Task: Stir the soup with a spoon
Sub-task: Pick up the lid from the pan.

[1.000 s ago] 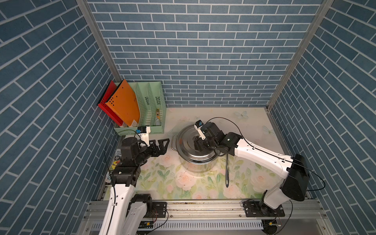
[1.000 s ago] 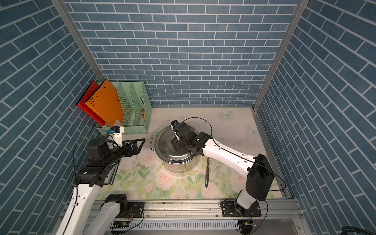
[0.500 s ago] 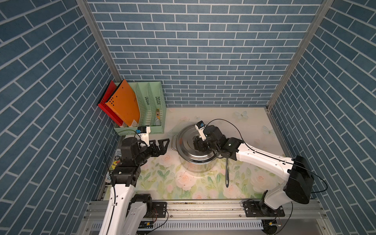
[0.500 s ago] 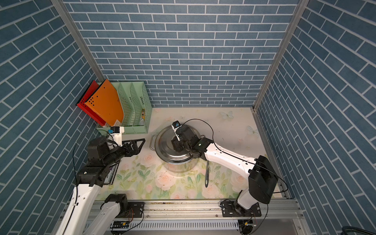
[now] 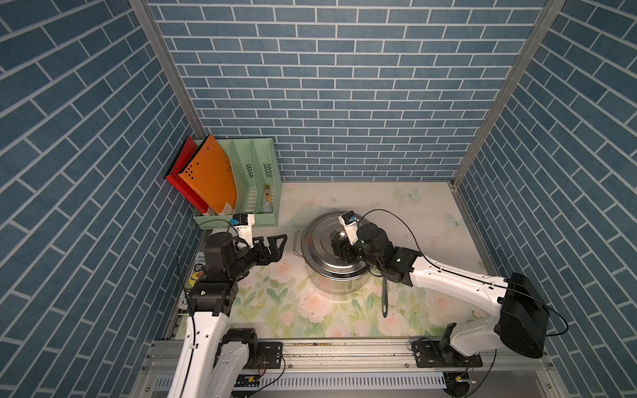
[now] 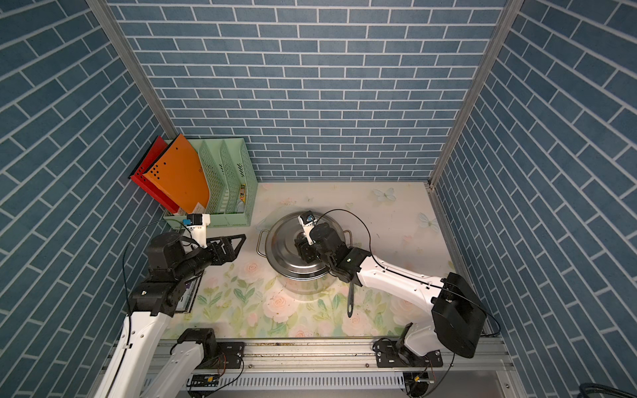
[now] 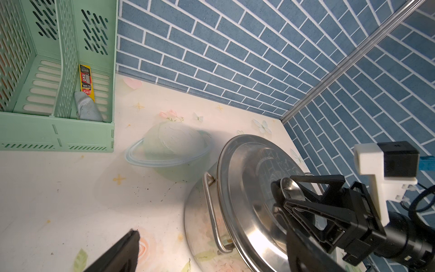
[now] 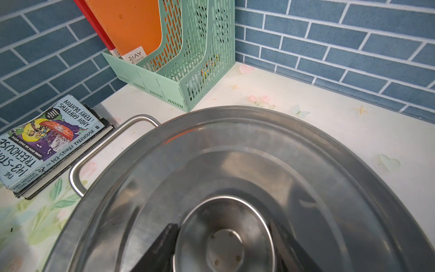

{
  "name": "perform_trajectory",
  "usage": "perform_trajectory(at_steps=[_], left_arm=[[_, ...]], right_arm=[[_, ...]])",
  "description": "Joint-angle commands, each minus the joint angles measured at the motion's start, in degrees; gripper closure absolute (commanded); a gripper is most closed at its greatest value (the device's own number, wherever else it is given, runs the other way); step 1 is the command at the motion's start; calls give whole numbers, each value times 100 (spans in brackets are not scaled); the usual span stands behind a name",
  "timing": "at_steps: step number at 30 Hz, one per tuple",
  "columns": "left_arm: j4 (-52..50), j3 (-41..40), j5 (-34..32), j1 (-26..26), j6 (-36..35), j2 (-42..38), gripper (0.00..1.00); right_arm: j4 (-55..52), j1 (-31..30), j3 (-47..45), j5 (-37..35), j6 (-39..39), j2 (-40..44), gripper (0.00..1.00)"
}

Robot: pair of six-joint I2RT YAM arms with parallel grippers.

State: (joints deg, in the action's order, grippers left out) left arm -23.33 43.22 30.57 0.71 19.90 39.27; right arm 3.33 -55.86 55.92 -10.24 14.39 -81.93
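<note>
Plainly, the right pincer [image 8: 223,237] straddles the round knob [image 5: 338,236] of the flat steel lid [image 5: 319,243] on the shiny steel pot [image 5: 331,286], grip unclear, while the slim dark-handled spoon [image 5: 384,296] lies behind it under its forearm, handle pointing toward the table's front edge, well apart from the wide-spread left pincer [image 5: 277,248].

Bright even light, soft shadows, glare on lid [image 7: 249,200], wrist views bowed at edges

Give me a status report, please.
Left gripper open. Right gripper astride knob, grip unclear. Spoon on table beside pot. Lid covers pot.
</note>
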Motion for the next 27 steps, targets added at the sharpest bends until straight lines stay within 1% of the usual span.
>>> perform_trajectory(at_steps=[1,7,12,20,27], left_arm=[[-49,156,48,-10,-22,-23,0],[-64,182,55,-10,-3,-33,0],[-66,187,59,-10,-4,-38,0],[-60,188,63,-10,-2,-41,0],[-57,178,69,-9,-4,-34,0]], right_arm=[[-116,20,-298,-95,-50,-16,47],[102,13,-306,-168,-276,65,62],[106,20,-97,-163,-454,196,68],[150,22,157,-178,-693,341,69],[181,21,434,-190,-877,262,69]])
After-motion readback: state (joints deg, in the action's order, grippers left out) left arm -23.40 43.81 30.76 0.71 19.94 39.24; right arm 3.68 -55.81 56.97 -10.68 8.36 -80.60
